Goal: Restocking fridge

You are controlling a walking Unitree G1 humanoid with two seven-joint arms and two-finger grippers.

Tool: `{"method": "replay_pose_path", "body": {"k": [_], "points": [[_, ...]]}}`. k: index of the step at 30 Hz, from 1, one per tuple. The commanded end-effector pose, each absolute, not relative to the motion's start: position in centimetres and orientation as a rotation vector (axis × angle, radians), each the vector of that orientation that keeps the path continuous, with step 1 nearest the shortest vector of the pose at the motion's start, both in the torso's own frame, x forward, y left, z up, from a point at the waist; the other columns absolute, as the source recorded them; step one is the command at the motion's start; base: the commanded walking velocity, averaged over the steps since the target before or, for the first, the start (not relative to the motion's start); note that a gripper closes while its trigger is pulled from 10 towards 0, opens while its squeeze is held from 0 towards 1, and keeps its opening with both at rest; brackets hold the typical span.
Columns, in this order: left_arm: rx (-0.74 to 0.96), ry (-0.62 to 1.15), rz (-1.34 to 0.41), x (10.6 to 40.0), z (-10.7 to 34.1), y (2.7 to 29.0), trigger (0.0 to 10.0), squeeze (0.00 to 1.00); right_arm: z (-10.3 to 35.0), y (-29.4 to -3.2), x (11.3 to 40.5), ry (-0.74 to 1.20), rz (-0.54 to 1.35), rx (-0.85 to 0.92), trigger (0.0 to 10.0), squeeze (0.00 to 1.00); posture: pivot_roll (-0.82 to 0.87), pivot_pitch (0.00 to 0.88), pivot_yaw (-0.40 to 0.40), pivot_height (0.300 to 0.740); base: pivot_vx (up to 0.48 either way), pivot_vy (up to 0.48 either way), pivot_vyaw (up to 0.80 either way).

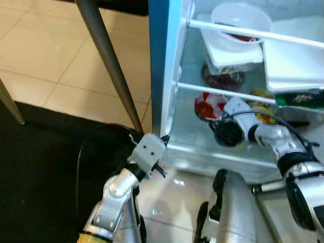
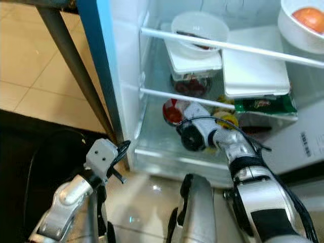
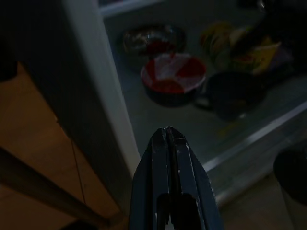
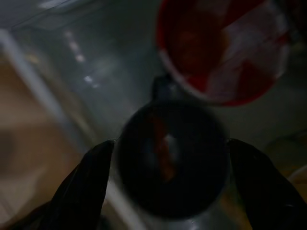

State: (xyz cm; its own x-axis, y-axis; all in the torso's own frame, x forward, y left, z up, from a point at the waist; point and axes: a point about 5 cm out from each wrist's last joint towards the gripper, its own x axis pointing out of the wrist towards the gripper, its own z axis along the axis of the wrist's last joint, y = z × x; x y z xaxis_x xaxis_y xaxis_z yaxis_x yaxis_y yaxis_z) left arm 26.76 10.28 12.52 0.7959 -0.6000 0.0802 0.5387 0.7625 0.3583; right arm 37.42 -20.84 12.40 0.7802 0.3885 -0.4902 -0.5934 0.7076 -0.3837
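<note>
The fridge (image 1: 161, 66) stands open in front of me. My right gripper (image 4: 171, 149) reaches onto its lower shelf (image 1: 190, 134) and is shut on a black mug (image 1: 229, 134), one finger on each side of it. The mug sits low over the shelf; whether it touches the shelf I cannot tell. Just behind it is a red-and-white bowl (image 1: 209, 105). My left gripper (image 3: 168, 132) is shut and empty, held by the fridge's lower left corner and pointing toward the shelf.
A yellow packet (image 1: 260, 106) lies beside the bowl, and a dark dish of red food (image 1: 223, 78) is behind. White lidded boxes (image 2: 255, 71) and a clear bowl (image 1: 242, 20) sit on the shelf above. A slanted metal leg (image 1: 109, 55) and black mat (image 1: 35, 167) are at left.
</note>
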Motion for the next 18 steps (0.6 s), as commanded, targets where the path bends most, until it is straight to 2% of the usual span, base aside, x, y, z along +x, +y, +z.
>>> {"method": "replay_pose_path", "body": {"k": [1,2,5,6,10,18], "points": [[0.308,-0.174,-0.641,26.3,11.7,9.7,10.0,0.00,12.3,-21.5,37.2,0.391,0.560,-0.544,10.0,0.00,0.16,0.196,-0.062,0.485,0.000,0.000,0.00],[0.309,-0.180,-0.641,26.8,11.6,9.6,10.0,0.00,12.2,-21.6,36.7,0.372,0.619,-0.441,10.0,0.00,0.15,0.162,-0.066,0.485,0.000,0.000,0.00],[0.310,-0.185,-0.642,27.0,11.6,9.5,10.0,0.00,12.3,-21.7,36.5,0.357,0.652,-0.392,10.0,0.00,0.15,0.162,-0.066,0.485,0.000,0.000,0.00],[0.308,-0.191,-0.638,27.5,11.6,9.3,10.0,0.00,12.5,-21.8,36.1,0.314,0.711,-0.280,10.0,0.00,0.13,0.131,-0.073,0.485,0.000,0.000,0.00],[0.306,-0.196,-0.637,28.0,11.4,9.1,10.0,0.00,12.7,-21.9,35.7,0.265,0.756,-0.191,10.0,0.00,0.12,0.111,-0.076,0.485,0.000,0.000,0.00],[0.295,-0.139,-0.650,28.6,9.4,9.2,10.0,0.00,10.9,-22.8,34.4,0.166,0.606,-0.101,10.0,0.00,0.09,0.053,-0.075,0.485,0.000,0.000,0.00]]}}
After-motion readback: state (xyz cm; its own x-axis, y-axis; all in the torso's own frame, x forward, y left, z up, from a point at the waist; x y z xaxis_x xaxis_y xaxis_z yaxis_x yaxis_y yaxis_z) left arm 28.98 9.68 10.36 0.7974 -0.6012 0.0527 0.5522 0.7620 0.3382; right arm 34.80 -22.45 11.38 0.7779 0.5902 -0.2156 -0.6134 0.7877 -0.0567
